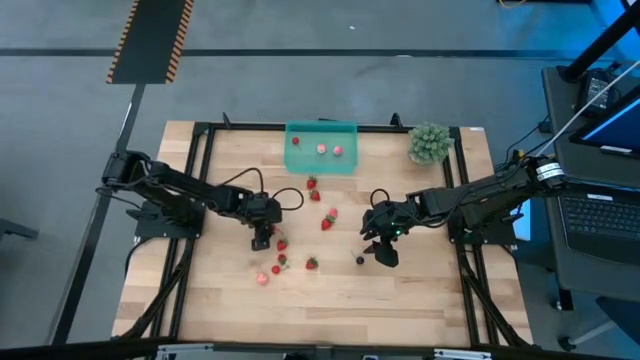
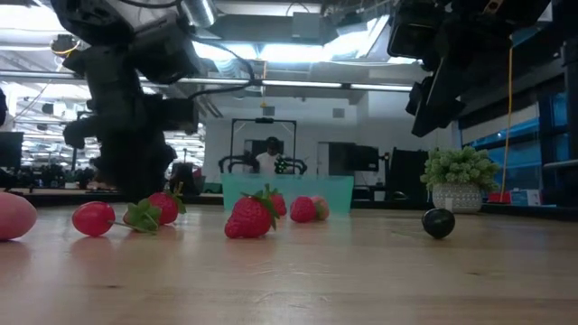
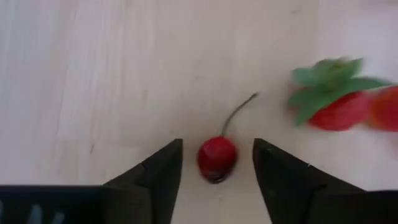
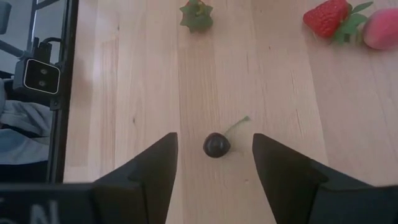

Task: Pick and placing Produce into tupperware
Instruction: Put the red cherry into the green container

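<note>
Step in hand, judged: pick phase, both arms set over fruit, nothing lifted yet. Left gripper (image 3: 216,171), lower left of centre in the high view: fingers apart, straddling a red cherry (image 3: 216,158) with a thin stem, flanks not touching it; it holds nothing. Next move calls for closing squarely on the round, glossy body, which may roll aside. Right gripper (image 4: 214,168), right of centre: fingers wide, empty, a dark cherry (image 4: 216,145) lying well below them on the bare wood. Mid-table: red strawberries (image 1: 327,221) with green caps, one pale pink piece (image 1: 262,279) at lower left. Far edge, upper centre: translucent teal tupperware (image 1: 297,162), shallow, already holding two pinkish pieces (image 1: 337,151).
</note>
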Robot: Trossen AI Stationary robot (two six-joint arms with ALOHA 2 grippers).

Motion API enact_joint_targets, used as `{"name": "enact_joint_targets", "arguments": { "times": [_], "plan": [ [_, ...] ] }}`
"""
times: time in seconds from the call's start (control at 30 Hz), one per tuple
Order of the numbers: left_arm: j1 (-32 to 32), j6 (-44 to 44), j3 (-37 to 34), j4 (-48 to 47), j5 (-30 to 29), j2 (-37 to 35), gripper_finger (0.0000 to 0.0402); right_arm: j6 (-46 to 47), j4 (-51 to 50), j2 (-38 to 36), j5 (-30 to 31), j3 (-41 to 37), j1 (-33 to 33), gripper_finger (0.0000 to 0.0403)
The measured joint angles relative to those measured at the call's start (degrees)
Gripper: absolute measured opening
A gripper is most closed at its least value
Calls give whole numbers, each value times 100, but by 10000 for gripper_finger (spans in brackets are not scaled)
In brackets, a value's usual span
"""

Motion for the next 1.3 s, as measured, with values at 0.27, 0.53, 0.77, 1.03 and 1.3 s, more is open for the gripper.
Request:
{"name": "enact_joint_targets", "arguments": {
  "times": [0.27,0.53,0.77,1.03,1.3],
  "plan": [
    [0,-4,2,-48,13,-35,81,0,0,0,0,0,0,211],
    [0,-106,2,-59,0,-37,62,0,-1,0,0,0,1,211],
    [0,-205,2,-142,-4,-37,124,0,-1,0,0,0,0,211],
    [0,-354,4,-283,36,-37,171,0,0,0,0,0,2,211],
    [-6,-326,26,-394,144,70,175,0,-1,0,0,0,0,211]
  ]
}}
